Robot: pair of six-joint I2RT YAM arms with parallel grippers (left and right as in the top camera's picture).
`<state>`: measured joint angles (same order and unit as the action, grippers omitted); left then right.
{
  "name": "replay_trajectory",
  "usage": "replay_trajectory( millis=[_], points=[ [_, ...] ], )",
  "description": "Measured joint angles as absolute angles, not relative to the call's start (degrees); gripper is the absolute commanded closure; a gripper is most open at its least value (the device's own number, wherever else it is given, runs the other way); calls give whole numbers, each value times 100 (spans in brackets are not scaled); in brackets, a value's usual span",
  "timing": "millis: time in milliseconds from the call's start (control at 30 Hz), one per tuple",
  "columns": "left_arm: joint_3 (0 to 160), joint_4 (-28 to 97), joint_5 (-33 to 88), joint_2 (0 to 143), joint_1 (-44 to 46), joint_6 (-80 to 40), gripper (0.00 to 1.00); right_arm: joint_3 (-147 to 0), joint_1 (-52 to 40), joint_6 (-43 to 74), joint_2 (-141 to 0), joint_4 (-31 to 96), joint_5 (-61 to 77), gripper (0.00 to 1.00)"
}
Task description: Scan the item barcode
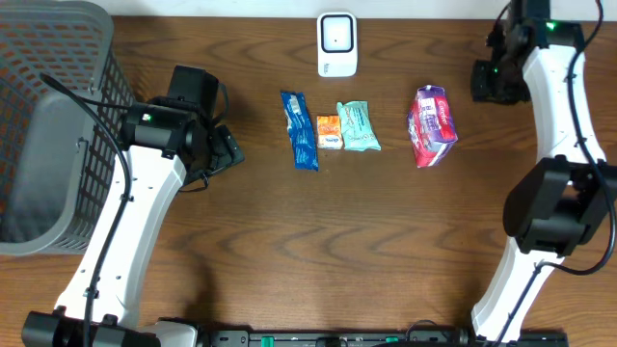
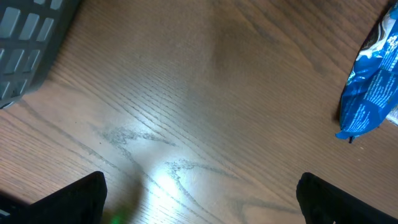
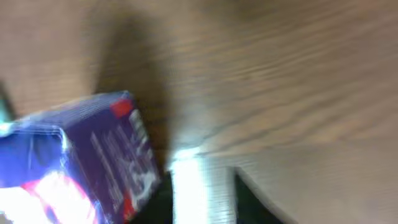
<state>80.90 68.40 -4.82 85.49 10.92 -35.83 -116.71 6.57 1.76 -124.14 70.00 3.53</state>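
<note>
Our left gripper [image 2: 199, 202] stands wide open and empty, the right gripper [image 1: 494, 82] we cannot judge, so we should center it over the purple pack [image 1: 431, 125] before closing.

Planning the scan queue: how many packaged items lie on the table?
4: blue packet, small orange packet and green packet side by side below the scanner; purple pack further right.

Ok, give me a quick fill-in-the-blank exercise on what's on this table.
The orange packet lies between the blue packet and the ____ one.
The basket stands beside the robot's ____ arm.
The left gripper is ____.
Missing words: green; left; open.
</note>
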Motion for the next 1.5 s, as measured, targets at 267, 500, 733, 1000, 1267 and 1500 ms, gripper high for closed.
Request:
replay_trajectory(
  millis=[267, 500, 733, 1000, 1267, 1500],
  points=[
    [8090, 6838, -482, 8549, 1092, -3583, 2, -10589, 401, 19, -12414, 6545, 1758, 99],
    [8090, 6836, -482, 8549, 1092, -3583, 2, -10591, -45, -47, -12359, 6504, 2353, 99],
    [8090, 6836, -482, 8549, 1092, -3583, 2, -10604, -475, -10, -12099, 6493, 2156, 79],
    [8090, 6836, -484, 8549, 1092, -3583, 2, -10602, -99, 237, -12097, 6460, 1527, 62],
    [8090, 6836, -484, 8549, 1092, -3583, 2, -10532, -515, -115, -12092, 6388, 2053, 66],
    [8090, 6836, -484, 8549, 1092, -3583, 2, -10519, -1678, 242, -11797, 6154, 585, 55]
  ],
)
